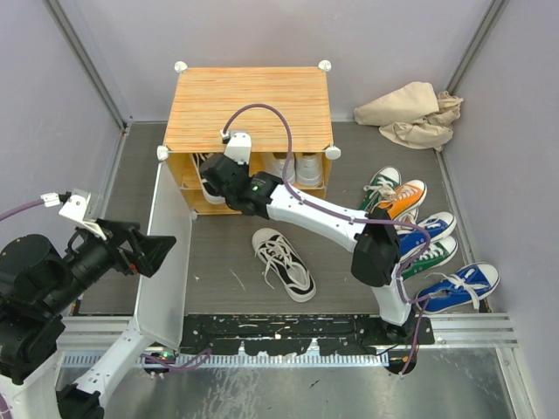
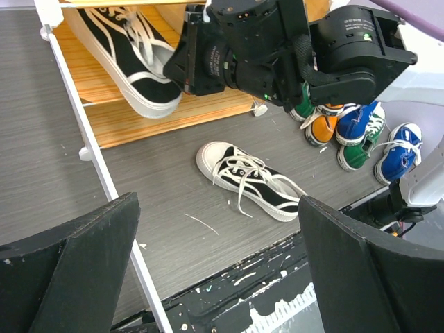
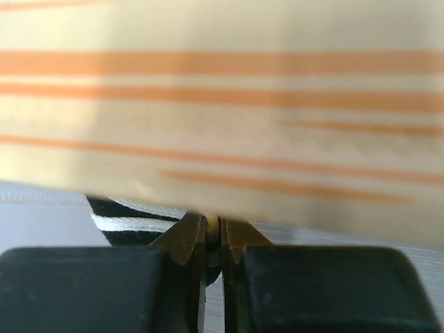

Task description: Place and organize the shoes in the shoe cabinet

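The shoe cabinet point(image 1: 249, 105) stands at the back, its white door point(image 1: 166, 279) swung open toward me. My right gripper point(image 1: 212, 177) reaches into the lower left compartment. It is shut on the heel edge of a tilted black-and-white shoe point(image 2: 132, 66); in the right wrist view the shoe point(image 3: 132, 220) shows just under the wood-grain panel, beyond the right gripper point(image 3: 213, 243). Its mate point(image 1: 284, 264) lies on the floor in front of the cabinet. My left gripper point(image 2: 222, 277) is open beside the door, whose edge point(image 2: 104, 184) runs close to the left finger.
Orange point(image 1: 402, 199), green point(image 1: 382, 185) and blue point(image 1: 458, 286) shoes lie in a cluster at the right. A pale pair point(image 1: 301, 166) sits in the cabinet's right compartment. A beige cloth point(image 1: 415, 113) is bunched at the back right. Walls close in on three sides.
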Robot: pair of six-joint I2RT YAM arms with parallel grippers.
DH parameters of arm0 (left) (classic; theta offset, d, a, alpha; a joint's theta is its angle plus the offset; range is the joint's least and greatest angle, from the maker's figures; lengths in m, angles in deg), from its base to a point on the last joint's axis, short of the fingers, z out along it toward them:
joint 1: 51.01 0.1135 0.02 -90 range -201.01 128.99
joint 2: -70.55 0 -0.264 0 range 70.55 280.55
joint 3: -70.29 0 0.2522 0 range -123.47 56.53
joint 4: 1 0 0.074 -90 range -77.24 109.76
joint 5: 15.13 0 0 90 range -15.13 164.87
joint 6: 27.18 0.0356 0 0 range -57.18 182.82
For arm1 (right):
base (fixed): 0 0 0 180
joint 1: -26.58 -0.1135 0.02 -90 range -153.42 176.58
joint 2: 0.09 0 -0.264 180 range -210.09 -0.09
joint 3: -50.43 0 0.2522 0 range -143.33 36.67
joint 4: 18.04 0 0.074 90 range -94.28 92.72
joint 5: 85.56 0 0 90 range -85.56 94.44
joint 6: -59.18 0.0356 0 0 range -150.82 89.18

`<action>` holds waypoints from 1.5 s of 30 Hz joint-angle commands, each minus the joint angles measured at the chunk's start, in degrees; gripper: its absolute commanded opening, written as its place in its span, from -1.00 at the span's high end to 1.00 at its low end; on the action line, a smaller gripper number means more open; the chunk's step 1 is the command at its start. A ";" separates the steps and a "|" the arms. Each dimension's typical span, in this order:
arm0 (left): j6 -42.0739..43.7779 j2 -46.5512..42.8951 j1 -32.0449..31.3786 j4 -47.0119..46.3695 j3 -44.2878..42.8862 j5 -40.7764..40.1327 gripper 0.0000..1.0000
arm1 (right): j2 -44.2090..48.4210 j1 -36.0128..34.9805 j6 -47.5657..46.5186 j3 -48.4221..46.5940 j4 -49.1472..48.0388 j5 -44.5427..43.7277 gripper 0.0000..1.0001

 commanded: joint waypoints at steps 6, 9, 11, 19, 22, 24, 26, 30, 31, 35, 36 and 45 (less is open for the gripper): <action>-0.18 -0.18 -0.88 -1.56 -1.35 0.75 -0.96 | -0.98 0.69 6.21 -4.05 -13.33 -4.63 0.55; 0.00 0.02 -0.94 -1.41 -1.59 0.59 -0.96 | -1.31 0.92 5.31 -3.28 -16.91 -3.41 0.32; 0.15 0.03 -1.03 -1.26 -1.69 0.50 -0.96 | -1.46 0.88 4.16 -3.05 -18.10 -2.33 0.14; 0.95 -0.02 -1.13 -0.79 -0.93 -0.42 -0.96 | 2.58 -0.42 -3.68 2.93 -22.59 2.12 -0.31; 1.20 0.10 -1.22 -0.50 -0.85 -1.04 -0.96 | 5.04 -0.70 -6.35 5.76 -21.81 4.68 -0.37; 1.41 0.18 -1.29 -0.40 -0.84 -1.40 -0.96 | 6.30 -0.90 -9.01 6.67 -20.22 6.37 -0.41; 1.59 0.27 -1.30 -0.31 -0.72 -1.79 -0.96 | 7.39 -1.21 -12.59 7.16 -18.49 8.23 -0.54; 1.66 0.54 -1.29 -0.34 -0.31 -2.37 -0.96 | 8.52 -1.89 -17.81 8.85 -17.10 10.13 -0.70; 1.69 0.55 -1.33 -0.21 -0.21 -2.54 -0.96 | 8.39 -1.94 -18.79 9.15 -17.13 10.74 -0.70; 1.79 0.55 -1.32 0.07 0.31 -3.29 -0.96 | 6.56 -1.89 -20.39 9.25 -15.88 11.34 -0.71; 1.85 0.55 -1.29 0.20 0.49 -3.51 -0.96 | 6.23 -1.89 -20.52 9.57 -15.83 11.42 -0.72; 1.94 0.90 -1.29 0.05 1.44 -4.06 -0.96 | 4.68 -1.90 -21.99 14.14 -20.49 11.37 -0.75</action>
